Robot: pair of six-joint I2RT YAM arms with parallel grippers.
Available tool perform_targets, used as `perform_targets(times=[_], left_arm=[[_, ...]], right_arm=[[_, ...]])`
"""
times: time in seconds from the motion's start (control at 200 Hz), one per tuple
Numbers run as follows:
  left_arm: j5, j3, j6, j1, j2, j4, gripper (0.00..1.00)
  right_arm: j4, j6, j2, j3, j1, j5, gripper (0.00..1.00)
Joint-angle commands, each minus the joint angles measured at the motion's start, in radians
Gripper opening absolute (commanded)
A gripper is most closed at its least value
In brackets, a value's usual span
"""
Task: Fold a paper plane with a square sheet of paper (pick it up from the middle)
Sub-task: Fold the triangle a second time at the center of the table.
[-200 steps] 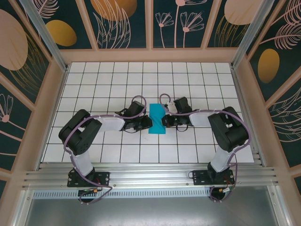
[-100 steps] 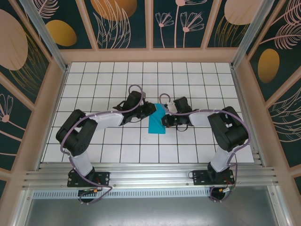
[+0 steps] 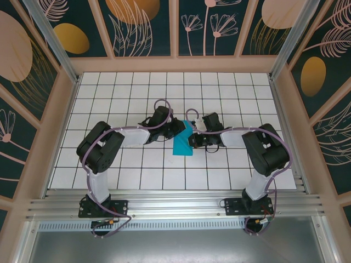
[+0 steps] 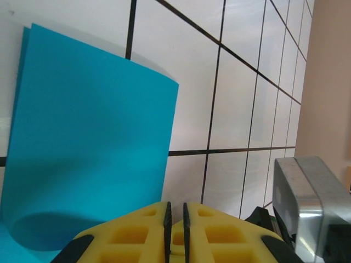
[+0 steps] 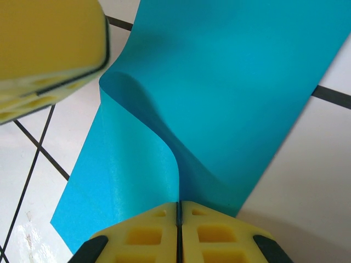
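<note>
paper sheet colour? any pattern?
The thin paper sheet is plain teal-blue, no pattern; the right wrist view shows it best.

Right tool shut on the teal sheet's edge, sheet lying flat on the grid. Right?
Not flat. The right tool is shut on the teal sheet's edge, but the sheet bows up off the grid in a curl; the right wrist view shows it.

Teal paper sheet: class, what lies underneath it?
The white gridded table runs under the teal paper sheet; grid lines vanish at its edges. Whatever lies directly beneath the paper is covered.
</note>
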Motion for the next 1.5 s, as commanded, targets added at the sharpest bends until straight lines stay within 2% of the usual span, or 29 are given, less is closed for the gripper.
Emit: perform_targets(times=[0.0, 0.881, 1.186, 1.266, 1.311, 1.406, 1.496], left_arm=[[0.020, 0.017, -0.012, 0.002, 0.033, -0.004, 0.17], [-0.058, -0.061, 0.021, -0.004, 0.103, -0.058, 0.13], [-0.081, -0.101, 0.035, -0.010, 0.102, -0.070, 0.12], [-0.086, -0.102, 0.042, -0.010, 0.098, -0.076, 0.12], [-0.086, -0.103, 0.043, -0.010, 0.099, -0.076, 0.12], [-0.086, -0.100, 0.044, -0.009, 0.097, -0.075, 0.12], [-0.089, -0.098, 0.047, -0.010, 0.099, -0.077, 0.11]], right_arm=[[-0.028, -0.016, 0.046, 0.002, -0.001, 0.030, 0.10], [-0.045, -0.002, 0.041, 0.029, -0.001, 0.024, 0.12], [-0.089, 0.056, -0.053, 0.062, -0.005, 0.043, 0.21], [-0.112, 0.083, -0.116, 0.063, -0.010, 0.068, 0.31], [-0.131, 0.092, -0.142, 0.065, -0.011, 0.072, 0.33], [-0.143, 0.125, -0.190, 0.051, -0.011, 0.059, 0.35], [-0.116, 0.171, -0.235, 0.021, -0.005, -0.016, 0.37]])
